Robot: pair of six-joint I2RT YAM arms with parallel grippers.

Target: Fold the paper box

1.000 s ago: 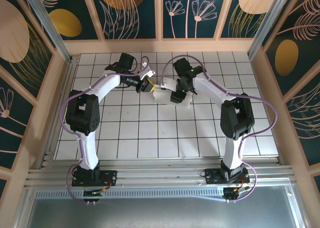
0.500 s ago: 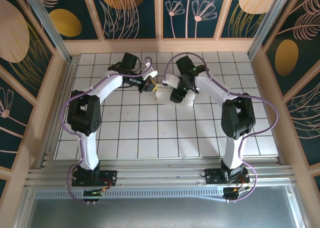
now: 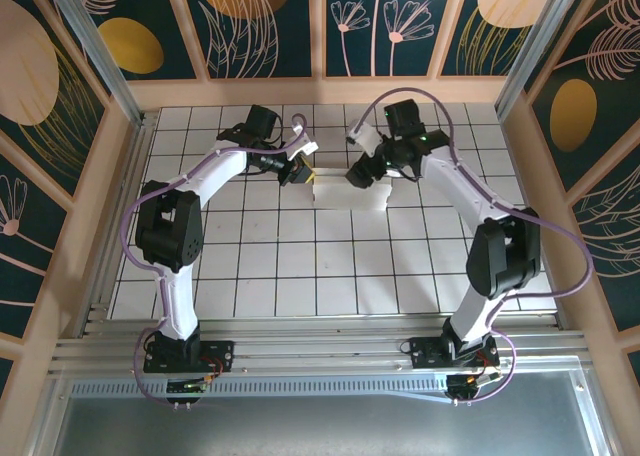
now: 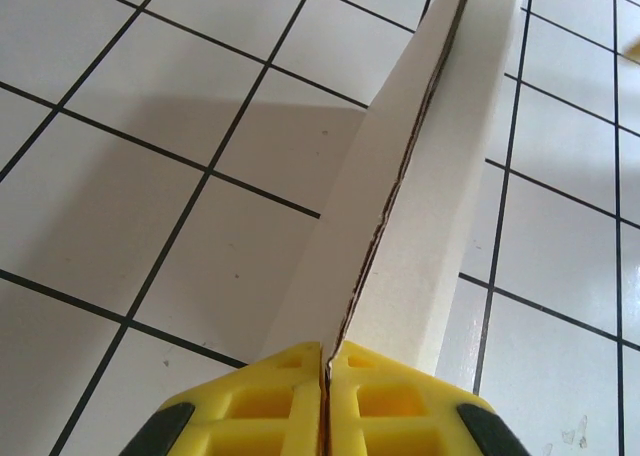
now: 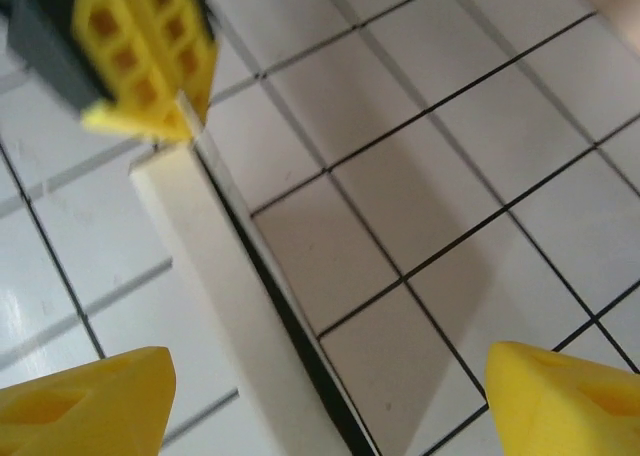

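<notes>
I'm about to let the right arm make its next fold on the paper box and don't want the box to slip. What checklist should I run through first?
1. The left gripper is clamped on the end of the paper box: ok.
2. The right gripper is open: ok.
3. The box lies between its fingers in the right wrist view: ok.
4. The box's other end rests on the table: cannot tell.
5. Fold finished: cannot tell; a dark gap or shadow runs along the box.

We see the box (image 3: 345, 196): white thin cardboard, folded long and narrow, lying crosswise toward twelve o'clock.
</notes>
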